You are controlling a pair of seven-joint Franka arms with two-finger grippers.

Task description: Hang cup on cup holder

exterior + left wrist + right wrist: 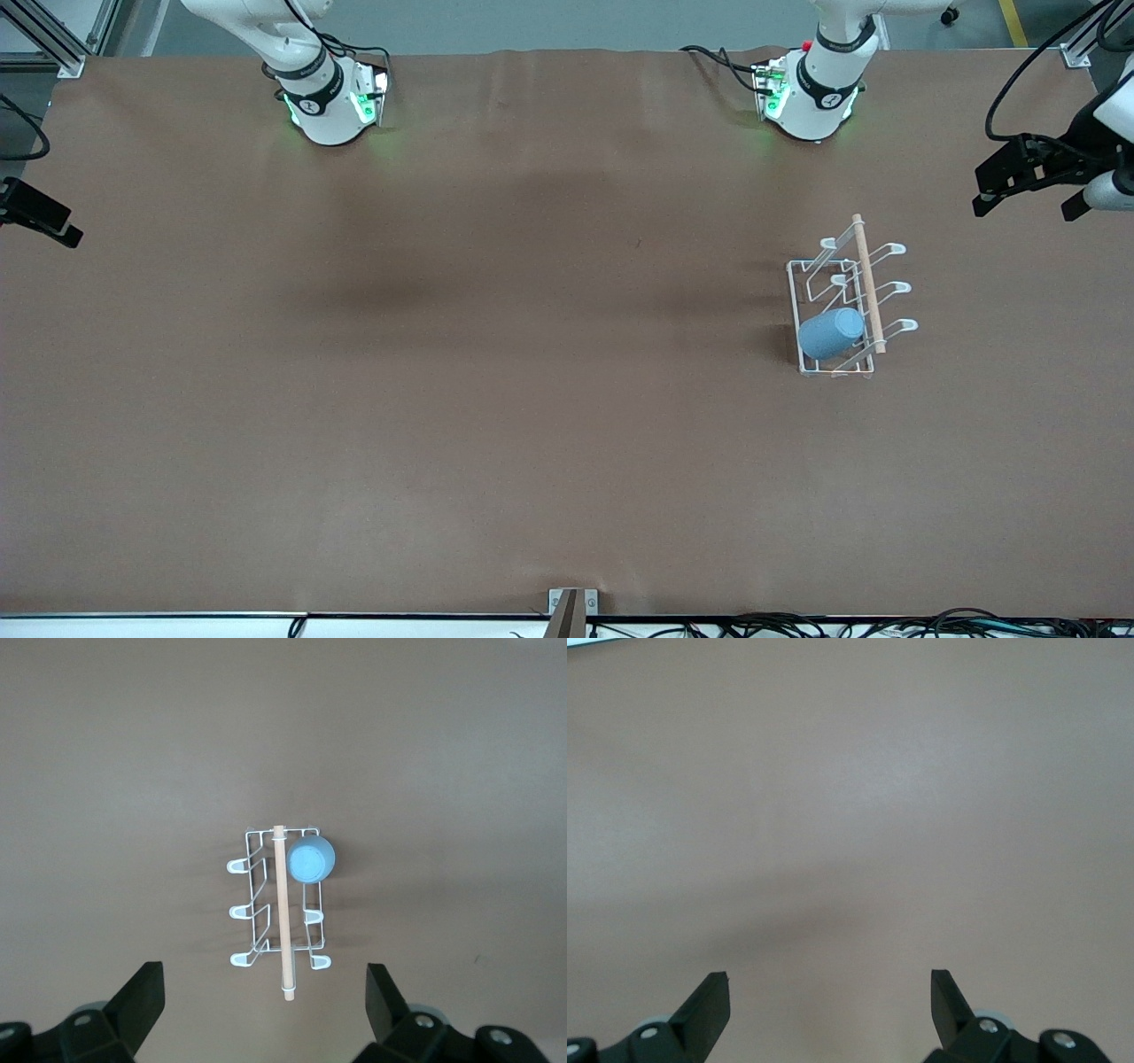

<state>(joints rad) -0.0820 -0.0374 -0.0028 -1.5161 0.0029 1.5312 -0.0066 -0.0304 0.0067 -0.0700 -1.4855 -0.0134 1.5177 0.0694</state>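
The light-blue cup (831, 333) sits tilted over a prong of the white wire cup holder (867, 283), at the rack's end nearest the front camera. The rack stands toward the left arm's end of the table, with its wooden rod along the top. In the left wrist view the cup (311, 858) and cup holder (283, 912) lie far below. My left gripper (264, 979) hangs high over them, open and empty. My right gripper (830, 979) is open and empty over bare brown table. Both hands show in the front view.
Both arm bases (330, 97) (811, 93) stand along the table's edge farthest from the front camera. My black grippers stick in at the right arm's end (40, 213) and the left arm's end (1032, 168). Brown cloth covers the table (496, 372).
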